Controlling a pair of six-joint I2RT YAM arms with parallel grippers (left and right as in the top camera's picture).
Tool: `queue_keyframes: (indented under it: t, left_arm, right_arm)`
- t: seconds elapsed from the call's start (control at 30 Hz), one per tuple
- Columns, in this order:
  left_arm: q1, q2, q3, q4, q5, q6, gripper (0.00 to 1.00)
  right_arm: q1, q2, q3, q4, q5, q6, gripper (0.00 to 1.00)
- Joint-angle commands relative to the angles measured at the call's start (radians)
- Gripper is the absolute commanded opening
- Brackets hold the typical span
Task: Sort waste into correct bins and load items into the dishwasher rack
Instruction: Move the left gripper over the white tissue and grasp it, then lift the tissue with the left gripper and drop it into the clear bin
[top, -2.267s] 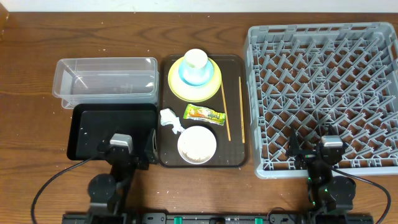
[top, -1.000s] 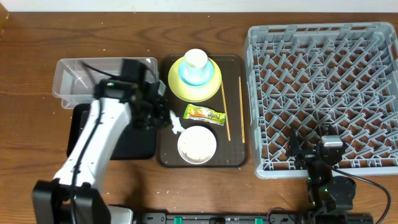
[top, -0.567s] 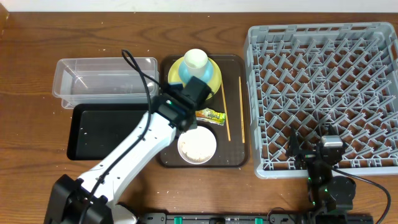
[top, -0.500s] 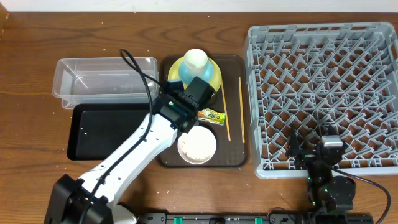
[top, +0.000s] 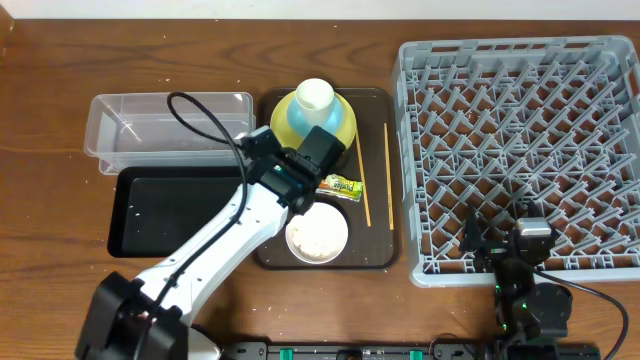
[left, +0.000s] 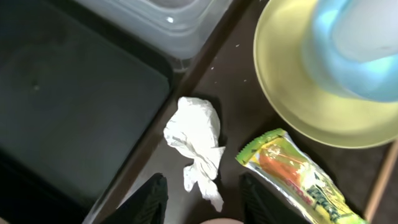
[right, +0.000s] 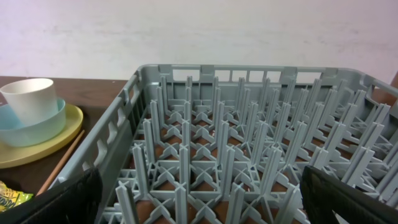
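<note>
**While Left Claw Hangs Spread Over Tissue, Dishes Sit Unloaded Beside Bare Rack**

Where the wooden desk (top: 60, 80) begins at far left, a clear plastic tub (top: 150, 120) sits behind a glossy black tray (top: 160, 205), the two touching along their long sides. Just right of them lies a dark brown serving tray (top: 375, 110) that carries all the waste and dishes. A crumpled white tissue (left: 194, 134) rests at its left edge, beside the black tray. The left claw (left: 202, 202) hovers over the tissue with its fingers (left: 152, 199) spread, the tissue's thin tail lying in the gap between them, unpinched.

At the back of the brown tray, a yellow-green plate (top: 345, 125) holds a light blue bowl (top: 296, 115), and a small white cup (top: 314, 95) stands upright inside that bowl. In front of the plate lies a green-and-orange snack wrapper (top: 343, 185). Nearer the front, a white bowl (top: 317, 232) holds rice. Two wooden chopsticks (top: 360, 180) lie apart and lengthwise along the tray's right side.

Filling the right of the desk, the grey dishwasher rack (top: 520, 150) shows only its pegs. The right claw (right: 199, 202) sits at the rack's near edge, fingers wide apart, gripping nothing.
</note>
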Motion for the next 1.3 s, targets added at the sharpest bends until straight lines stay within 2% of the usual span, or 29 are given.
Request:
queue_keyframes:
  t: [0.0,0.2,0.33,0.53,0.67,1.27]
  left_arm:
    - [0.006,0.05,-0.028,0.028,-0.027,-0.079,0.4]
    - [0.007,0.126,-0.028,0.093,-0.027,-0.079,0.43]
    - [0.019,0.162,-0.028,0.095,-0.027,-0.079,0.5]
    - [0.027,0.202,-0.028,0.096,-0.024,-0.095,0.52]
    - [0.028,0.229,-0.028,0.108,0.036,-0.094,0.54]
    - [0.027,0.322,-0.032,0.13,0.05,-0.095,0.54]
  right_arm:
    - [0.001,-0.001,-0.002,-0.003,-0.001,-0.014,0.99]
    - [0.001,-0.001,-0.002,-0.003,-0.001,-0.014,0.99]
    - [0.001,-0.001,-0.002,-0.003,-0.001,-0.014,0.99]
    - [0.001,-0.001,-0.002,-0.003,-0.001,-0.014,0.99]
    - [0.001,-0.001,-0.002,-0.003,-0.001,-0.014,0.99]
    - [0.001,-0.001,-0.002,-0.003,-0.001,-0.014,0.99]
